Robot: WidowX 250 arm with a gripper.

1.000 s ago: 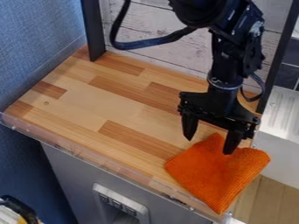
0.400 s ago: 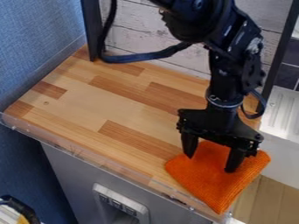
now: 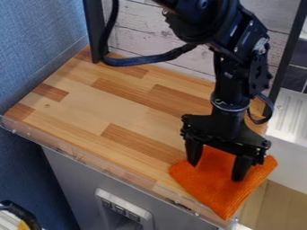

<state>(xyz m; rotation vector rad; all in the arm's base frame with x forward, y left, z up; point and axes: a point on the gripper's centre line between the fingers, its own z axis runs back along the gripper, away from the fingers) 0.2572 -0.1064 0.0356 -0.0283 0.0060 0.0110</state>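
The black gripper point(image 3: 216, 170) hangs at the lower right of the wooden counter, its two fingers spread wide apart. Both fingertips are over the orange cloth point(image 3: 225, 193), one near its left side and one toward its right. Whether they touch the fabric I cannot tell. The cloth lies at the counter's front right corner, with its upper part partly hidden behind the gripper.
Wooden counter point(image 3: 102, 108) extends to the left, with a clear plastic strip point(image 3: 90, 164) along its front edge. Black posts stand at the back left and right, before a whitish plank wall point(image 3: 156, 27). To the right is a white ribbed surface point(image 3: 291, 112).
The gripper has come down over the cloth, a little toward the front edge. Its fingers were open throughout, and the cloth has not visibly moved.
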